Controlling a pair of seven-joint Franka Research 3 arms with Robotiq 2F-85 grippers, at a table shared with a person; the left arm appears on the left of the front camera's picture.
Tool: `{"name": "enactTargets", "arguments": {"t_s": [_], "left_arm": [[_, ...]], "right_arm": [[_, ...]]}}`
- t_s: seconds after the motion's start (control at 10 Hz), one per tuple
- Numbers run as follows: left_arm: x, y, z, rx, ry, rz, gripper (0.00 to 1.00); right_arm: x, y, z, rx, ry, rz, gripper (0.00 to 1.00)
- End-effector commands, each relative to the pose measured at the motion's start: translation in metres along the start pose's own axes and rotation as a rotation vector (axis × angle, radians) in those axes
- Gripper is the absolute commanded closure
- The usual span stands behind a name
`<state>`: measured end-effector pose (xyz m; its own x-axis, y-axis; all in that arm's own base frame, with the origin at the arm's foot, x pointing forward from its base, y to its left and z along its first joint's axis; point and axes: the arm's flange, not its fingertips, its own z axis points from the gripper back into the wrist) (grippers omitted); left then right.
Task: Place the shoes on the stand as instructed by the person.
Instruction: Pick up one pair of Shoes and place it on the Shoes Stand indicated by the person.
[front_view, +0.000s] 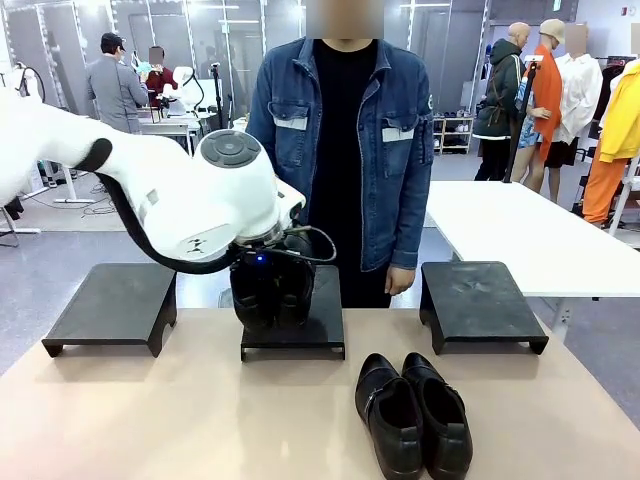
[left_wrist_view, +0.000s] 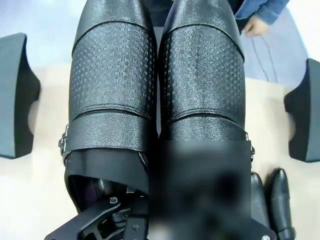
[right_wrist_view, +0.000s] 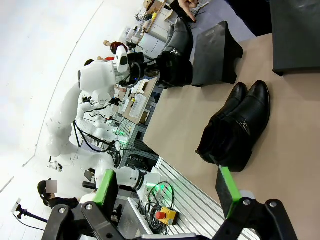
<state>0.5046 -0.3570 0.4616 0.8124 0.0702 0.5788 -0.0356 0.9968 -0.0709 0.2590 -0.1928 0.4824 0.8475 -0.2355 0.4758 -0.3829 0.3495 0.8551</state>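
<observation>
**Over the middle stand (front_view: 318, 332): strapped pair (front_view: 272, 292) held by the left hand (front_view: 262, 266)**

1. Strapped pair. Two glossy black dress shoes, side by side and touching. The toes point away from the robot, toward the person (front_view: 340, 150). Each shoe has a dimpled band across the top, a plain strap behind it and a metal buckle on the outer side. The pair sits at the near part of the middle stand. Whether the soles rest on the stand cannot be told.

2. Left hand. Clamped on the strapped pair at the heel end. Its fingers go into the shoe openings and are hidden there. The white arm reaches in from the left.

3. Second pair (front_view: 415, 418). Black shoes, side by side and touching, lying loose on the table (front_view: 150, 420). They lie toward the robot's edge, right of the middle stand, with toes toward the far side.

4. Right hand (right_wrist_view: 166, 187). The green pads (right_wrist_view: 108, 192) are spread well apart with nothing between them. It hangs near the table's robot-side edge, with the second pair ahead of it.

5. Stands. Three low black stands in a row across the far part of the table, with the left stand (front_view: 110, 305) and the right stand (front_view: 480, 300) flanking the middle one.

6. Person. Blue denim jacket over a black shirt, standing at the far side directly behind the middle stand. The person's hand (front_view: 400, 281) hangs at the side, between the middle and right stands.
</observation>
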Motion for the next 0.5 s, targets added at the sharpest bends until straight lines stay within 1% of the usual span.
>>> {"name": "enactTargets", "arguments": {"t_s": [0.0, 0.4], "left_arm": [[0.016, -0.017, -0.009, 0.012, -0.039, 0.018, 0.92], [0.018, -0.021, -0.039, 0.014, -0.020, -0.024, 0.92]], "right_arm": [[0.001, 0.000, 0.001, 0.008, -0.005, 0.020, 0.00], [0.001, 0.000, 0.001, 0.008, -0.005, 0.020, 0.00]]}}
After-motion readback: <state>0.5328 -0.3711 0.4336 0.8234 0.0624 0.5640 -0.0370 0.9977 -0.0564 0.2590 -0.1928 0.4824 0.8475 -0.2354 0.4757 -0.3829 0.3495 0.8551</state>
